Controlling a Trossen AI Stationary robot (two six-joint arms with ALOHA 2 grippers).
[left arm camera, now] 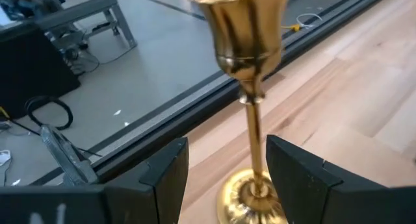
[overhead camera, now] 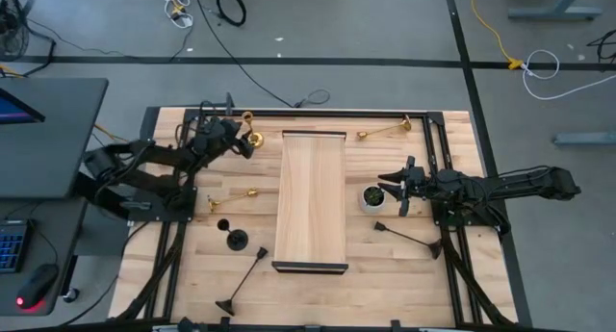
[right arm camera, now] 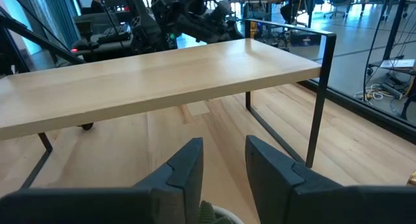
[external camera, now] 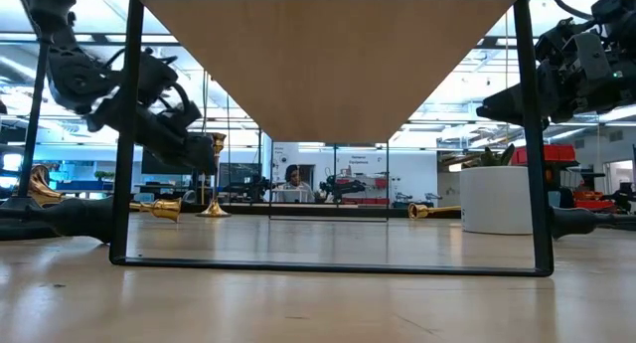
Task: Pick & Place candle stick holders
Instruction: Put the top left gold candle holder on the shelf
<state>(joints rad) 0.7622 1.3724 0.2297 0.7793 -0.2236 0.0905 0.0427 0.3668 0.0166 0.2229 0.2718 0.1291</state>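
Reading no labels anywhere, I count three brass holders and three black ones. My left gripper (left arm camera: 221, 175) stands open around an upright brass holder (left arm camera: 250, 87) at the table's (overhead camera: 318, 293) far-left corner; my right gripper (right arm camera: 224, 162) hovers open above the white pot (overhead camera: 372, 197).

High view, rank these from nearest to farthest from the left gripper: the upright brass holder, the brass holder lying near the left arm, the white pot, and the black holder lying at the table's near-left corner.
From the left gripper:
1. Upright brass holder, right at its fingertips, far left of the table.
2. Lying brass holder, left of the wooden shelf.
3. White pot, right of the shelf.
4. Lying black holder, near-left corner.
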